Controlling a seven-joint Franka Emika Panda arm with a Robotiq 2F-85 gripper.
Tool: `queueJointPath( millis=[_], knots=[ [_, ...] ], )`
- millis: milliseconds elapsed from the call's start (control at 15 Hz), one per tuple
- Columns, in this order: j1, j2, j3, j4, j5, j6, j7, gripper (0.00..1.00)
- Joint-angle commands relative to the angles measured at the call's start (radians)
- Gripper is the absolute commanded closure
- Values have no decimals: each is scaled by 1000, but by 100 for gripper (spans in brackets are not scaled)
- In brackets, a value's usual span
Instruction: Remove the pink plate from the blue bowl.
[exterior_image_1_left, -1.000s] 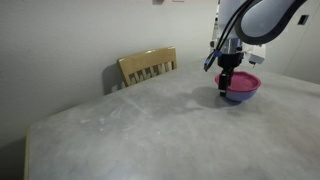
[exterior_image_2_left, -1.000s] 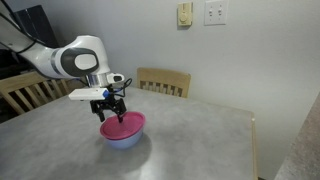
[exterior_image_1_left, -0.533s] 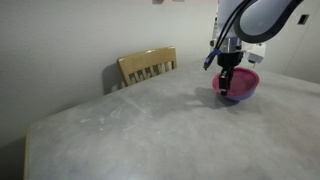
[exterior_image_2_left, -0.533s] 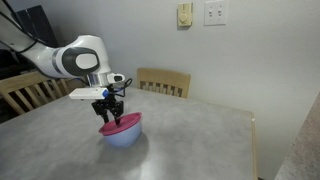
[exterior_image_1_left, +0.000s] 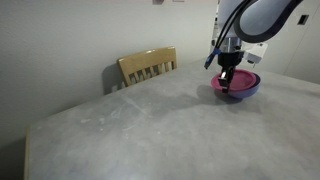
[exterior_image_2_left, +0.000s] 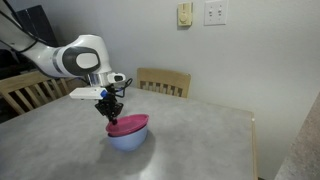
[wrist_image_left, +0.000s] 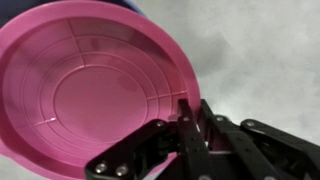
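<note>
in an exterior view the arm is reaching down at the far side of the desk (exterior_image_1_left: 140, 130), and the fingers (exterior_image_1_left: 225, 88) are pinching the near rim of the pink plate (exterior_image_1_left: 237, 82), which is sitting in the blue bowl (exterior_image_1_left: 247, 94). a wooden chair (exterior_image_1_left: 148, 66) is standing behind the desk.

in an exterior view from another angle the fingers (exterior_image_2_left: 111, 112) are clamping the plate's edge (exterior_image_2_left: 128, 124). the plate is tilting, with the gripped side lower, and resting on the bowl (exterior_image_2_left: 127, 140).

in the wrist view the pink plate (wrist_image_left: 95, 95) is filling most of the picture, and the fingers (wrist_image_left: 185, 115) are clenched on its rim, with grey desk (wrist_image_left: 255, 50) showing beside it.
</note>
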Motion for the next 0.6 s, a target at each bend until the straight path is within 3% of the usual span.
queueJointPath(
  millis=[0, 533],
  knots=[
    [7, -5, -15, 4, 14, -11, 39, 97],
    [68, -68, -57, -22, -35, -36, 235, 97]
  ],
)
